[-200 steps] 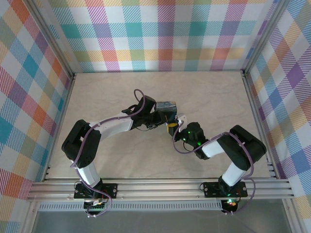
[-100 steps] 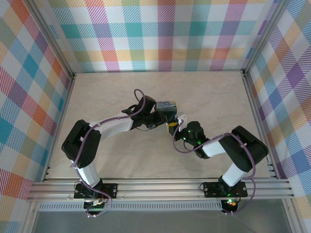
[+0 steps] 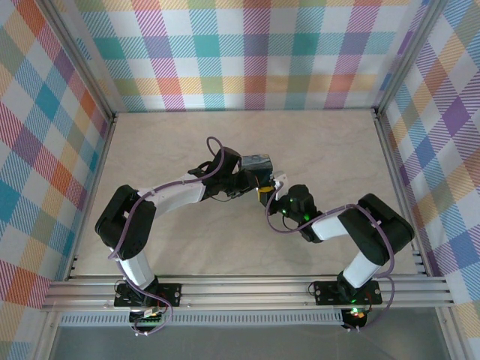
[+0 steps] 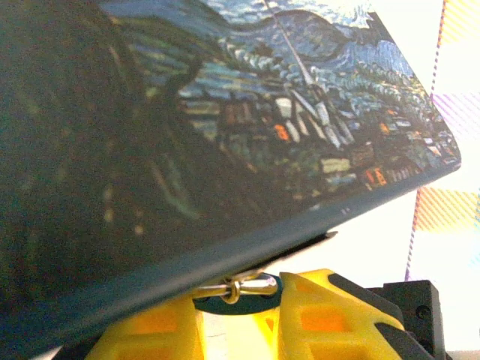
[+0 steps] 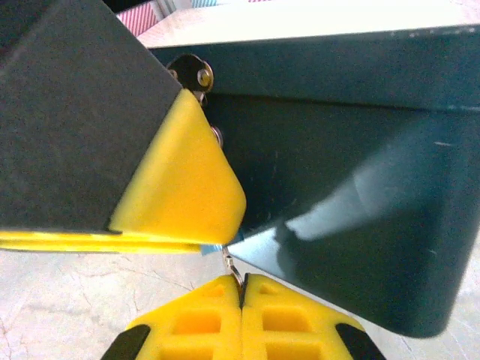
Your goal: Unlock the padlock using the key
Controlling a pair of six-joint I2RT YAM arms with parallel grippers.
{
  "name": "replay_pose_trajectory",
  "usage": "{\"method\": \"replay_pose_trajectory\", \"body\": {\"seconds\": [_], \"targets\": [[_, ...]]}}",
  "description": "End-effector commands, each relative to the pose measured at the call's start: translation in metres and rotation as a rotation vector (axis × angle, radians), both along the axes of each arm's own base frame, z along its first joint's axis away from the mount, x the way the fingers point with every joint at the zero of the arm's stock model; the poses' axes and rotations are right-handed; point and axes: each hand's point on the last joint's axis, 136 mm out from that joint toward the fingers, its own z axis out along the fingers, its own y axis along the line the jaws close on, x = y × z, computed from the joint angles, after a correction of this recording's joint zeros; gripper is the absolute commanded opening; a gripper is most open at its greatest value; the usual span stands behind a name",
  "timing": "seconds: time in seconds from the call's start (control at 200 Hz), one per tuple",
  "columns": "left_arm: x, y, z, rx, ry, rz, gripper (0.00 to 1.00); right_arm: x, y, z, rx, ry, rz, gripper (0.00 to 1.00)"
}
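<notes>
tin (image 4: 225, 127): looks sheet metal; lid w/ printed painting, semi-gloss; dark teal side smooth, lacquered, soft pale sheen.
padlock (image 4: 243, 286): shackle polished silvery metal.
key (image 5: 233, 267): thin bare metal, bright edge.
right gripper (image 5: 241, 286): 2 yellow pads (image 5: 292, 319), matt plastic, moulded recesses.
black finger shell (image 5: 67, 112): matt, fine-grained plastic.
table (image 3: 165, 150): pale marble-look top, matt.
walls (image 3: 247, 52): plaid, cloth-like.
rails (image 3: 247, 289): bare satin aluminium.
arm covers (image 3: 176, 193): white, glossy plastic.

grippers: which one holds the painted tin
Neither; the left gripper is clamped on the padlock at the tin's front; the right gripper is shut on a thin metal piece.
</notes>
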Motion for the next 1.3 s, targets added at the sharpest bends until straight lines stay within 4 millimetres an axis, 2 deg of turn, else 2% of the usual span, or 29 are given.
{"method": "replay_pose_trajectory", "body": {"seconds": [0.0, 0.285, 0.44, 0.68, 0.855, 1.1, 1.295], "targets": [[-0.025, -0.026, 0.000, -0.047, 0.039, -0.100, 0.00, 0.015, 0.024, 0.080, 0.178, -0.204, 0.051, 0.01], [-0.027, -0.026, -0.010, -0.050, 0.060, -0.092, 0.00, 0.017, 0.028, 0.095, 0.210, -0.221, 0.062, 0.02], [-0.027, -0.028, -0.012, -0.060, 0.068, -0.097, 0.00, 0.017, 0.030, 0.091, 0.219, -0.202, 0.068, 0.02], [-0.028, -0.026, -0.025, -0.035, 0.078, -0.094, 0.00, 0.010, 0.026, 0.063, 0.198, -0.131, 0.056, 0.01], [-0.028, -0.023, -0.037, -0.016, 0.092, -0.091, 0.00, -0.004, 0.031, 0.037, 0.160, -0.071, 0.078, 0.01], [-0.029, -0.022, -0.050, -0.023, 0.107, -0.085, 0.00, -0.016, 0.022, 0.002, 0.119, 0.010, 0.050, 0.01], [-0.029, -0.020, -0.052, -0.029, 0.113, -0.079, 0.09, -0.021, 0.015, -0.018, 0.121, 0.076, 0.011, 0.02]]}}
